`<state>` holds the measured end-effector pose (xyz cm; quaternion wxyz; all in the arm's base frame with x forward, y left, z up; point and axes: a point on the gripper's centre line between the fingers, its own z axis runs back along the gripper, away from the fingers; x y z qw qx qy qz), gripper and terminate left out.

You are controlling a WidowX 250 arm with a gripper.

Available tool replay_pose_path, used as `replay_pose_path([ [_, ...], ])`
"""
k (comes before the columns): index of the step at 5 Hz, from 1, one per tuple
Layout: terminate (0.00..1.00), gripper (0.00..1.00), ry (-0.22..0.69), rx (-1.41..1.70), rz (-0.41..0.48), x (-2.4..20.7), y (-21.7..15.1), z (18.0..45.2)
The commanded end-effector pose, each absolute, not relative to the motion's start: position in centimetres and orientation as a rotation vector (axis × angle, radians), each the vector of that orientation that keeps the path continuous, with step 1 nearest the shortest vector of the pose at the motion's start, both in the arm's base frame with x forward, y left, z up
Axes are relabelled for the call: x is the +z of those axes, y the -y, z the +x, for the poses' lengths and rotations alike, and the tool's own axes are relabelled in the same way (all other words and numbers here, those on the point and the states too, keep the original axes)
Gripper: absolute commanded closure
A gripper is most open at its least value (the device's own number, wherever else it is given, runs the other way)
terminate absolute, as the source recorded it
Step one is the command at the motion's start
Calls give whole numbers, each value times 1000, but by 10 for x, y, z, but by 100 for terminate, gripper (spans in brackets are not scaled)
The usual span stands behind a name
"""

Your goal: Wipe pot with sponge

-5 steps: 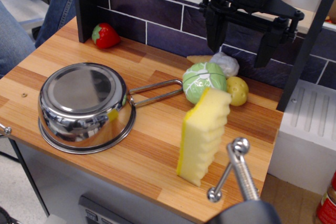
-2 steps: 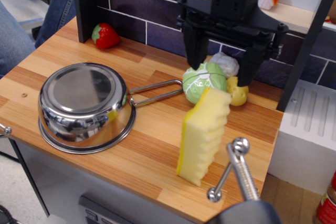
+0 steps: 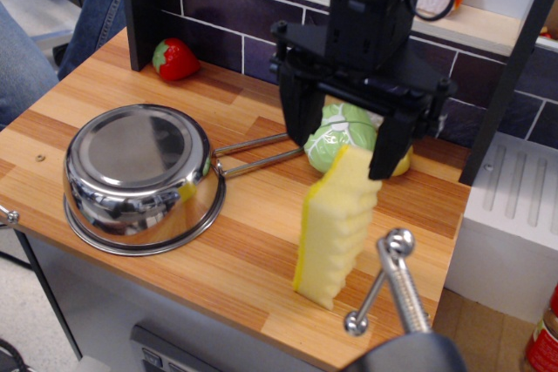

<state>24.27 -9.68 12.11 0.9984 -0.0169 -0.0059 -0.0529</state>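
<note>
Since the earlier frames the gripper (image 3: 342, 141) has travelled left and down from the far right, and now hangs over the upper end of the sponge (image 3: 337, 226); nothing else on the counter has shifted.

Left to right:
- Strawberry toy (image 3: 175, 59), one, far left by the dark tile wall.
- Pot (image 3: 142, 177), one, on the left near edge of the wooden counter (image 3: 253, 259). It sits upside down, flat base up, flared rim on the wood. Its wire-loop handle runs right toward the cabbage toy (image 3: 341, 135).
- Cabbage toy, one, partly hidden behind the gripper.
- Sponge, one, standing on edge just nearer than the cabbage, well apart from the pot. Its long axis runs from far-right top to near-left bottom, leaning a little.
- Yellow potato-like toy (image 3: 403, 161), one, mostly hidden, so the naming is a guess.

Gripper state: jaws spread wide, holding nothing. The left finger drops beside the cabbage, the right finger (image 3: 389, 142) by the sponge's top corner. The sponge lies directly below and slightly nearer than the gap. Judgement: a short descent, with the jaws straddling the sponge's thin faces, should set up the grasp.
</note>
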Motion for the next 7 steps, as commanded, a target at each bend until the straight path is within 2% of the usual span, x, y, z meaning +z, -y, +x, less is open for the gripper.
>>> replay_pose_path([
  [1,0,0,44,-112,-37,109,103,241],
  [3,0,0,29,-67,0,85,101,246],
  [4,0,100,34,-47,8,81,99,245],
  [5,0,100,46,-35,3,91,92,245],
  [6,0,100,16,42,6,110,59,254],
  [7,0,100,41,106,-9,129,24,254],
])
